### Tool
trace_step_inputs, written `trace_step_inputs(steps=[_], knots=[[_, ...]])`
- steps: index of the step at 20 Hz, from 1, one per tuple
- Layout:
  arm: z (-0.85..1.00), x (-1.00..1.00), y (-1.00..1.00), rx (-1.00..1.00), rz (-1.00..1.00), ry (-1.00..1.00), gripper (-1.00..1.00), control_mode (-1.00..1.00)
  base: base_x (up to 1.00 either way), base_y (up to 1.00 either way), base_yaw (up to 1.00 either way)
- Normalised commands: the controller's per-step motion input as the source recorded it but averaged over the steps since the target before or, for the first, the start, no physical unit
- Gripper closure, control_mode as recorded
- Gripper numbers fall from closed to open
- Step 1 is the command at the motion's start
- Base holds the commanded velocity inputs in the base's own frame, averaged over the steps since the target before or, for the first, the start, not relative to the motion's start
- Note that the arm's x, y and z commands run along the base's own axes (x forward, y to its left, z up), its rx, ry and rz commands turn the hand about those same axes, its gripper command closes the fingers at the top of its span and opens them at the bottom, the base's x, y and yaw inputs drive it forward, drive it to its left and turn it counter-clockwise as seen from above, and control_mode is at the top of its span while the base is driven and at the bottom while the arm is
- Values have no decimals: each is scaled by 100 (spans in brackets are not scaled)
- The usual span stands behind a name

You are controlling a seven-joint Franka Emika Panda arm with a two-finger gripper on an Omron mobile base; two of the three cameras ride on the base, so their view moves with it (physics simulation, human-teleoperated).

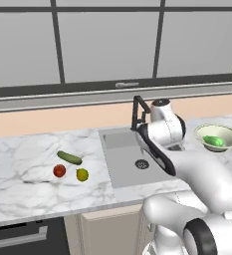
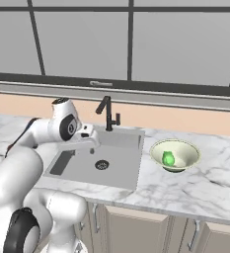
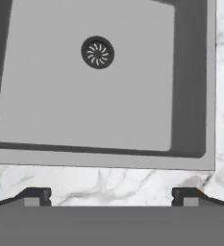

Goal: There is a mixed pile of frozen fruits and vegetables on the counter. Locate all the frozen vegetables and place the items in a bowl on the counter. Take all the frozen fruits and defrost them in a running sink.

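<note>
On the white marble counter point(image 1: 18, 164), left of the sink, lie a slim dark-green cucumber point(image 1: 69, 158), a round red fruit point(image 1: 59, 171) and a round yellow-green fruit point(image 1: 82, 174). The fatter light-green vegetable point(image 1: 213, 141) point(image 2: 168, 158) rests in the pale bowl point(image 1: 229, 133) point(image 2: 156, 148), right of the sink. My gripper point(image 2: 92, 146) point(image 3: 111, 196) hangs open over the grey sink point(image 1: 122, 172) point(image 2: 121, 170) point(image 3: 84, 96), near one edge, holding nothing. The round drain point(image 3: 97, 52) lies ahead of its fingertips point(image 3: 36, 195).
A black angular faucet point(image 1: 139, 112) point(image 2: 107, 112) stands at the sink's back edge, close to my arm. A window wall runs behind the counter. Cabinet fronts point(image 2: 136, 230) sit below the counter's front edge.
</note>
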Motion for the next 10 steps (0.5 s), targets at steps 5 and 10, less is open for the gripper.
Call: trace_step_inputs(steps=[5,10], knots=[[-5,19,71,0,27,12,-100,-100,0,0,0],[0,30,84,2,19,19,-100,-100,0,0,0]])
